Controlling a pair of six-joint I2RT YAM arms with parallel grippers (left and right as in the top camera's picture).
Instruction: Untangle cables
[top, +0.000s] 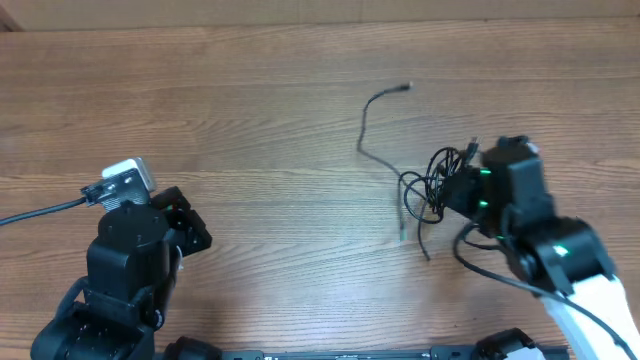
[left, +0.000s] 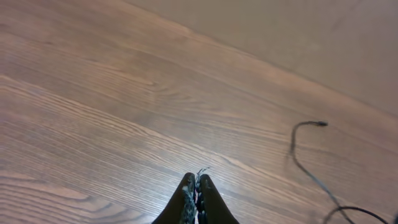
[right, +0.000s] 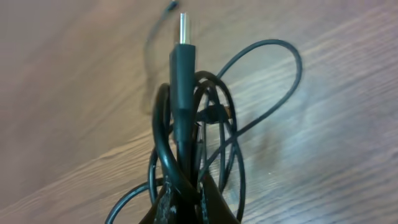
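Even bright light, pale sheen across the desk (left: 155, 143), faint soft shadows, right wrist background blurred behind the near cable (right: 183, 81)

Robotics lab bench, not a home or shop. What shows it: two robot arms, left arm (top: 125, 255) and right arm (top: 530, 205), sit at the near edge of a wood-grain laminate desk (top: 250, 90). A black rail (top: 350, 354) runs along that edge. Green status lights (top: 484, 175) glow on the right arm, and a grey module (top: 125, 178) with a plugged-in lead sits on the left arm. Thin black cables (top: 420, 185) lie toward the desk's right side. Past the far edge there's a plain beige surface (left: 298, 37).
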